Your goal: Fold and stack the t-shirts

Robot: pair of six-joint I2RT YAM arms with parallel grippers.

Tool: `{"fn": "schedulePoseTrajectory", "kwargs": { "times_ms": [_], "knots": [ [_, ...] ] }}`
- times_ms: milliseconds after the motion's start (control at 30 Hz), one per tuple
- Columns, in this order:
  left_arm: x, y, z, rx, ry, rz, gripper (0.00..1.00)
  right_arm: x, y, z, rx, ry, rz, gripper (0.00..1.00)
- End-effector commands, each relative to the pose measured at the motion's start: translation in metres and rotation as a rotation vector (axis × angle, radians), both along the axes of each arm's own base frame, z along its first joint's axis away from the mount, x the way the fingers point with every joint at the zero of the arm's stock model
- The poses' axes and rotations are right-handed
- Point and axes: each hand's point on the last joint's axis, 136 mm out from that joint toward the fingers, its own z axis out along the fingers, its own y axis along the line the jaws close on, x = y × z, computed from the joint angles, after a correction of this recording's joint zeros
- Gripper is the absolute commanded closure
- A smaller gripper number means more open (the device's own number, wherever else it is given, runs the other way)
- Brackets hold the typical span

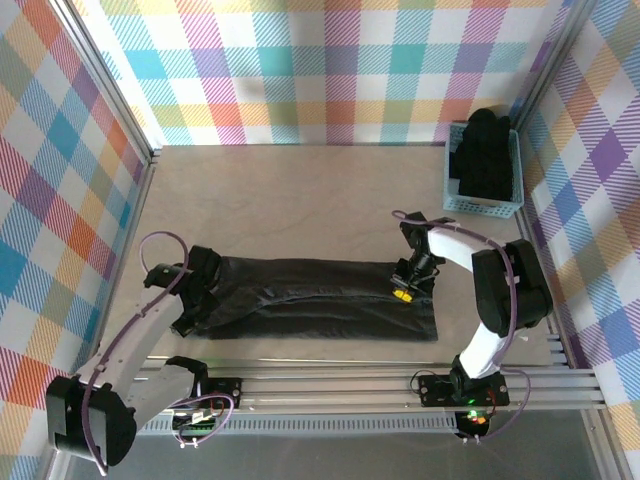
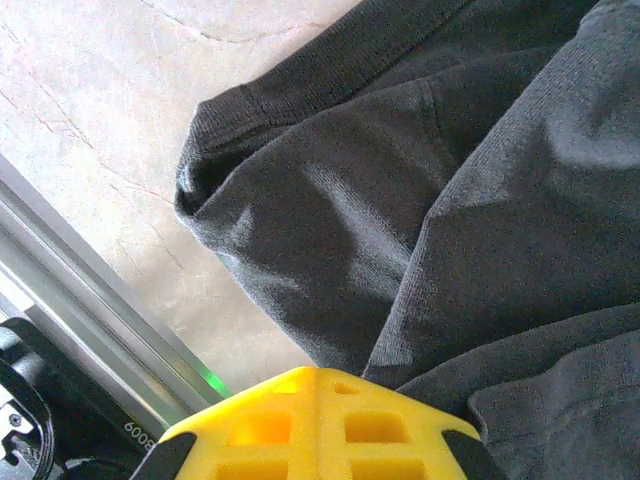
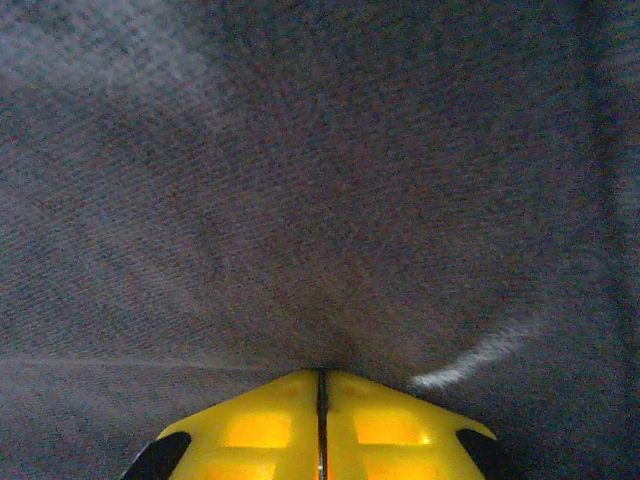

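While the left claw (image 1: 200, 300) at nine o'clock is shut on nothing and only the right claw (image 1: 403, 293) at three is down at the t-shirt (image 1: 310, 300) — best grip with both, then lift evenly, cloth taut.

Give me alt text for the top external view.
A black t-shirt lies folded into a long strip across the near table, left hand at its left end, right hand at its right end. A light blue basket holding black clothes sits far right.

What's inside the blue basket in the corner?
A heap of black cloth fills the basket and sticks up above its rim. It looks like shirts, but how many there are, and whether anything lies beneath them, is hidden by the heap.
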Motion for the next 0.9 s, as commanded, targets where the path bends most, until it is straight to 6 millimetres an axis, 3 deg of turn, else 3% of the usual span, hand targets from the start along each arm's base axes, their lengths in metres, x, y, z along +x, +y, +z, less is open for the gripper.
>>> {"fn": "schedulePoseTrajectory", "kwargs": {
  "times_ms": [0, 33, 133, 200, 267, 367, 500, 567, 767, 867],
  "knots": [
    [0.000, -0.001, -0.005, 0.010, 0.017, 0.008, 1.00, 0.007, -0.009, 0.016, -0.049, -0.034, 0.000, 0.90],
    [0.000, -0.002, -0.006, 0.007, 0.026, 0.012, 1.00, 0.008, -0.010, 0.018, -0.057, -0.039, 0.006, 0.90],
    [0.002, -0.005, -0.002, -0.008, 0.032, 0.024, 0.74, 0.014, -0.016, 0.028, -0.084, -0.093, 0.014, 0.89],
    [0.014, -0.007, 0.012, -0.012, -0.021, 0.024, 0.60, 0.022, -0.013, 0.036, -0.064, -0.151, 0.027, 0.87],
    [0.032, -0.007, 0.029, -0.013, -0.092, 0.029, 0.54, 0.029, -0.001, 0.038, 0.003, -0.179, 0.047, 0.86],
    [0.073, -0.014, 0.031, -0.074, -0.149, 0.044, 0.54, 0.031, 0.014, 0.028, 0.067, -0.141, 0.046, 0.87],
    [0.131, -0.025, 0.008, -0.114, -0.120, 0.036, 0.60, 0.035, 0.017, 0.009, 0.064, -0.083, 0.005, 0.87],
    [0.151, -0.028, -0.008, -0.123, -0.084, 0.036, 0.64, 0.038, 0.012, 0.003, 0.036, -0.058, -0.014, 0.87],
    [0.172, -0.010, -0.050, -0.097, 0.034, 0.074, 0.73, 0.056, -0.001, -0.014, 0.001, 0.012, -0.072, 0.87],
    [0.181, 0.008, -0.059, -0.070, 0.073, 0.082, 0.75, 0.071, -0.009, -0.019, -0.012, 0.024, -0.088, 0.87]
  ]
}}
